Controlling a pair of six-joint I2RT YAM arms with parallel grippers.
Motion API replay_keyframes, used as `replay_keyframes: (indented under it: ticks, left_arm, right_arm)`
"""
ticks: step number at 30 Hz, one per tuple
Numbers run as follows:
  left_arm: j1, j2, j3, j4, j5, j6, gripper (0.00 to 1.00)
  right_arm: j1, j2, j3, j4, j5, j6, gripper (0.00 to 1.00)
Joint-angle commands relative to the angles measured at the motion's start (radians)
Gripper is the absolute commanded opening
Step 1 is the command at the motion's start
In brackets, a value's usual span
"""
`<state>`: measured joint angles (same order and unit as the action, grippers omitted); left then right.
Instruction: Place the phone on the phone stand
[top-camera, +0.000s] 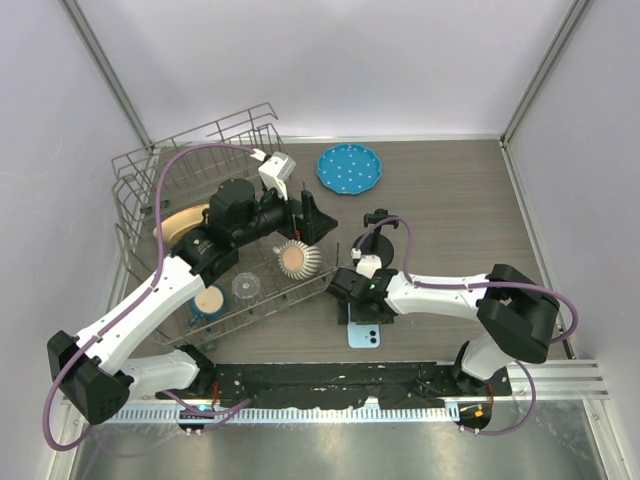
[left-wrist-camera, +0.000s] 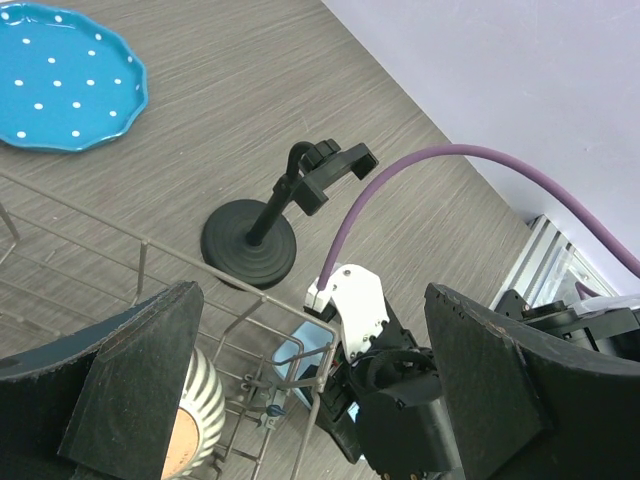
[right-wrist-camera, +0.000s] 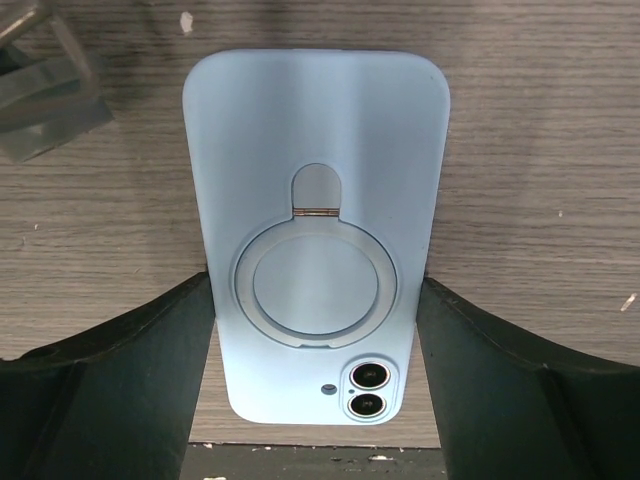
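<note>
The phone (right-wrist-camera: 315, 200) lies flat on the wood table with its light blue back and twin camera lenses up. It also shows as the phone (top-camera: 365, 332) near the front edge and the phone (left-wrist-camera: 298, 362) behind rack wires. My right gripper (right-wrist-camera: 315, 290) straddles it, one dark finger against each long edge; my right gripper (top-camera: 362, 312) points nearly straight down. The phone stand (top-camera: 375, 236) rises just behind that arm, its cradle bare; the phone stand (left-wrist-camera: 250, 245) shows its disc base. My left gripper (top-camera: 310, 225) hovers wide open over the rack's right end, my left gripper (left-wrist-camera: 315, 300) holding nothing.
A wire dish rack (top-camera: 140, 170) fills the left side, with a ribbed cup (top-camera: 297, 258), a clear glass (top-camera: 246, 287), a mug (top-camera: 208, 300) and a tan plate (top-camera: 180, 220) in it. A blue dotted plate (top-camera: 349, 168) lies at the back. White walls enclose the table.
</note>
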<state>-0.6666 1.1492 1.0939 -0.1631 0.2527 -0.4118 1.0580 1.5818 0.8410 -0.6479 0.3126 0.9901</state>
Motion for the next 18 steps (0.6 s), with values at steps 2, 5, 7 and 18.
replay_keyframes:
  ticks: [2, 5, 7, 18]
  left_arm:
    - [-0.004, -0.009, 0.015, 0.014, -0.007, 0.008, 0.98]
    - [-0.004, -0.006, 0.015, 0.013, -0.007, 0.008, 0.98]
    - [-0.004, -0.008, 0.015, 0.011, -0.01, 0.01, 0.98]
    - [-0.004, -0.003, 0.015, 0.014, -0.004, 0.005, 0.98]
  right_arm:
    - [0.037, 0.018, -0.071, 0.086, 0.003, -0.028, 0.01]
    - [0.037, -0.087, -0.092, 0.123, 0.048, -0.004, 0.01]
    - [0.037, -0.147, -0.108, 0.148, 0.062, 0.008, 0.01]
    - [-0.032, -0.532, -0.279, 0.315, 0.075, 0.107, 0.01]
